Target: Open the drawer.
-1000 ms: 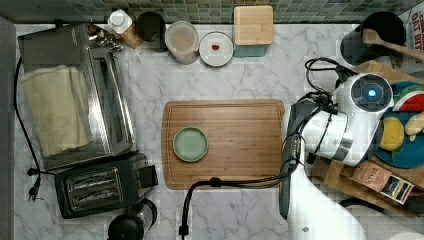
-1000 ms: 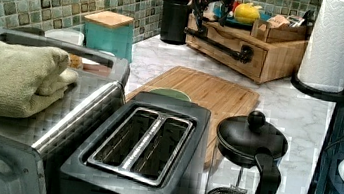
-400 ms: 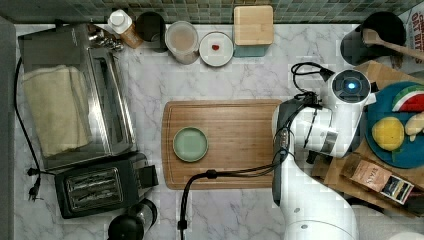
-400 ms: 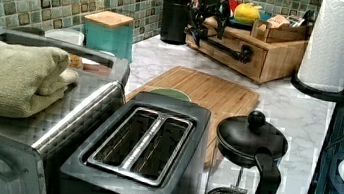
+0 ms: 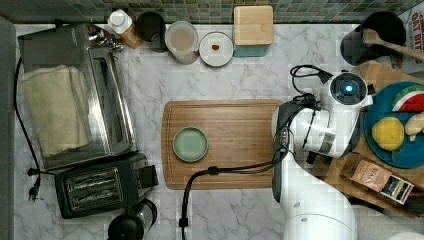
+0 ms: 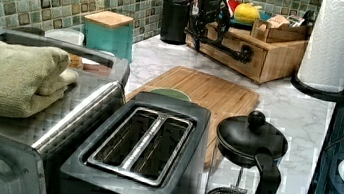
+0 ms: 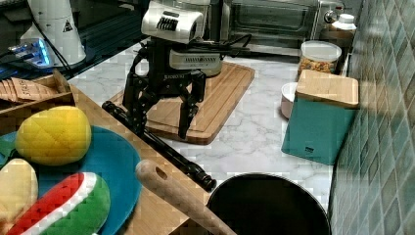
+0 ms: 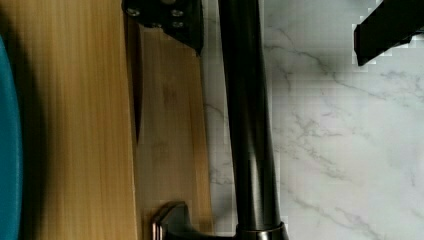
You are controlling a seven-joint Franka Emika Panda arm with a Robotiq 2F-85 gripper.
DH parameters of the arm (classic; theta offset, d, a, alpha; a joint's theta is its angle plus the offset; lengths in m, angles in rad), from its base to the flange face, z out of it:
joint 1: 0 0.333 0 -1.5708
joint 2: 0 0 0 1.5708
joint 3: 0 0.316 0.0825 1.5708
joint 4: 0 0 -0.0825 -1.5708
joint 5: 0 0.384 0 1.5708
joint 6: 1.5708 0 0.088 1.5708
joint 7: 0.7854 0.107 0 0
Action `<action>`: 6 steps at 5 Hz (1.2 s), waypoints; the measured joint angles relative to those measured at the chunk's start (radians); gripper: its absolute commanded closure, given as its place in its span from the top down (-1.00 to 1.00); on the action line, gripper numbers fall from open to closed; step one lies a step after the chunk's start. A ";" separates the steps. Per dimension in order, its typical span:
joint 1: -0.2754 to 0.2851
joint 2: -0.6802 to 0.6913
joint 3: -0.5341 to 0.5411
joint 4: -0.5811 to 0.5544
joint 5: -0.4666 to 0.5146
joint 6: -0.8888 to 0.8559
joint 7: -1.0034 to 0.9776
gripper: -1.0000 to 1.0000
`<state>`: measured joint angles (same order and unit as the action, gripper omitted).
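Observation:
The drawer (image 7: 83, 105) is a light-wood unit with a long black bar handle (image 7: 166, 149) on its front. My gripper (image 7: 160, 133) is open and has come down over the handle, one finger on each side of the bar. In the wrist view the handle (image 8: 247, 130) runs between the two fingertips (image 8: 170, 25), with the drawer front (image 8: 170, 140) beside it and a thin dark gap behind that front. The left view has the gripper (image 6: 203, 38) at the handle (image 6: 219, 45) on the drawer front (image 6: 252, 62). In the top view the arm (image 5: 345, 107) covers the handle.
A blue plate (image 5: 400, 155) of toy fruit sits on the drawer unit. A cutting board (image 5: 225, 145) with a green dish (image 5: 190, 144) lies next to the arm. A teal wooden-lidded box (image 7: 320, 115) and a black pot (image 7: 266, 205) holding a wooden spoon stand nearby.
The arm has swung off the fruit plate toward the top view's left and lowered, bringing the open fingers down around the handle.

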<state>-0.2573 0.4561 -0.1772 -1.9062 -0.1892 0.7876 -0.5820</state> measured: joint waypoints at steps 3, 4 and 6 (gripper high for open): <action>-0.027 0.024 0.026 0.011 0.068 0.030 -0.093 1.00; -0.030 0.026 0.026 0.014 0.080 0.029 -0.073 1.00; -0.005 0.034 0.021 0.023 0.078 0.028 0.043 1.00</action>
<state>-0.2627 0.4900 -0.1567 -1.8828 -0.1108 0.8154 -0.5386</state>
